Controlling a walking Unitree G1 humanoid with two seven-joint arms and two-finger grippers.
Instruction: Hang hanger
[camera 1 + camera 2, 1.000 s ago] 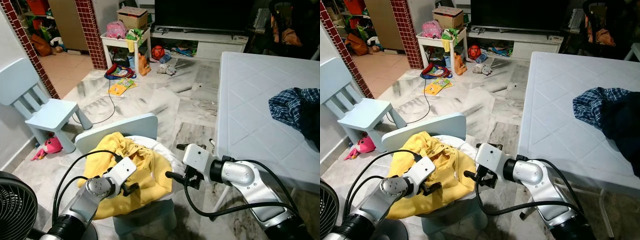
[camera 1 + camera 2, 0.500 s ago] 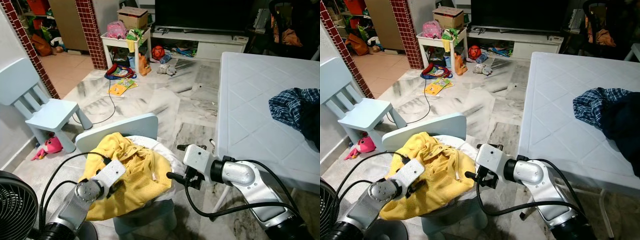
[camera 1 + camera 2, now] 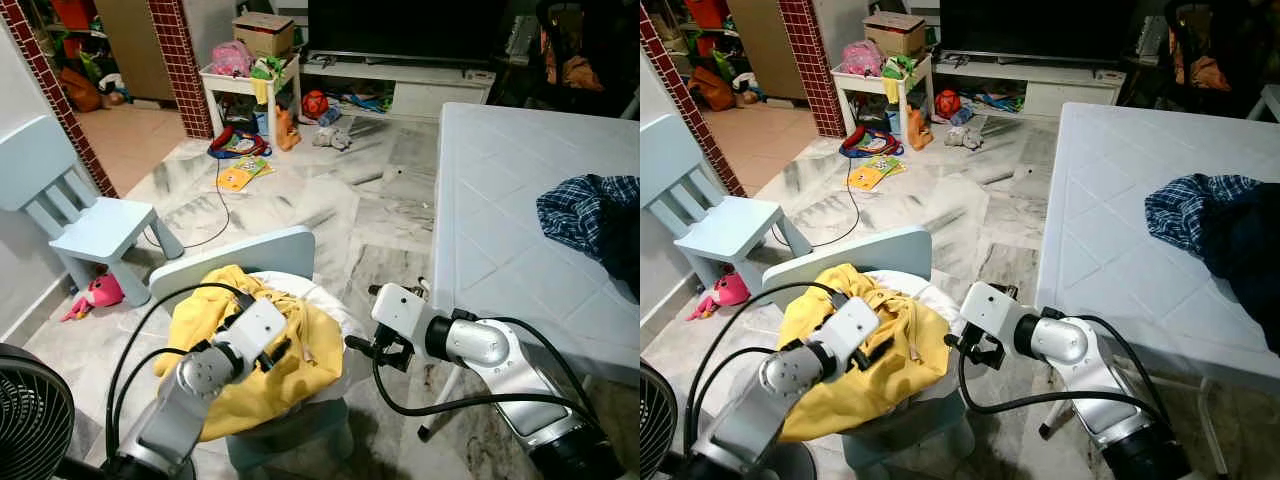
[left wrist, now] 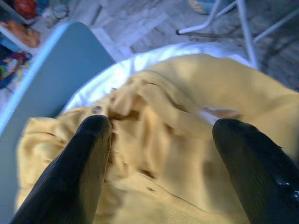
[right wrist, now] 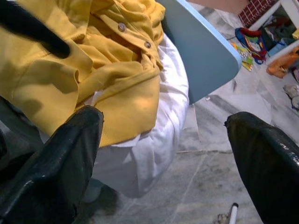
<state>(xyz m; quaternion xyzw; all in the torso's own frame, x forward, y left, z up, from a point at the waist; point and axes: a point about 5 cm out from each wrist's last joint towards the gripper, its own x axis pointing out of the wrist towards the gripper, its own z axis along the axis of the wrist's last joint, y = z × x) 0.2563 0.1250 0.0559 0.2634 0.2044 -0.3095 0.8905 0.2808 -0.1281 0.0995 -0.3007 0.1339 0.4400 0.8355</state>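
No hanger is being seen; yellow shirt point(image 3: 255, 345) is lying heaped on small chair point(image 3: 235, 262). Left gripper point(image 4: 161, 154), fingers spread, holding nothing, is poised directly over shirt, nearer. Right gripper point(image 5: 159, 154), also spread wide and holding nothing, is being held beside chair, table-side.

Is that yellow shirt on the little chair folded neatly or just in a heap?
In a heap: the yellow shirt lies crumpled, collar and buttons bunched, over white cloth.

My head views are lit by indoor light and sharp; my left wrist view is soft, its yellow cloth point(image 4: 187, 154) blurred.
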